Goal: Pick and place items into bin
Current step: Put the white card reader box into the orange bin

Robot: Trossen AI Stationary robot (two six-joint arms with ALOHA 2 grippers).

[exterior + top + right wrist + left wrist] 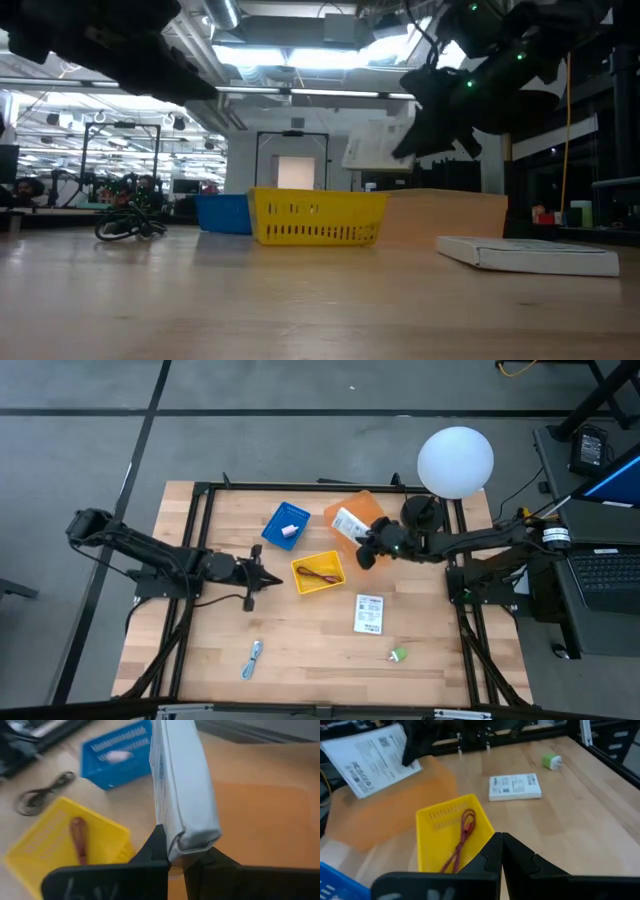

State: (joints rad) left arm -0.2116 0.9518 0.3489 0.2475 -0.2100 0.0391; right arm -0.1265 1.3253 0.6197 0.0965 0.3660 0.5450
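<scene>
Near edge of the tabletop: blue-silver piece (253, 659), green piece (399, 655) and second white packet (369, 613) lie loose. Mid-table: left gripper (262, 579) waits, fingers pressed together, empty. Right gripper (364, 547) is clamped on a white packet (349, 524), held over the orange bin (370, 506) toward the far edge. Suggest centring over the bin floor, lowering, then opening, so it can't catch the rim.

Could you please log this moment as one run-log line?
right gripper: shut on packet, above orange bin | left gripper: shut, beside yellow bin | second packet: on table
</scene>
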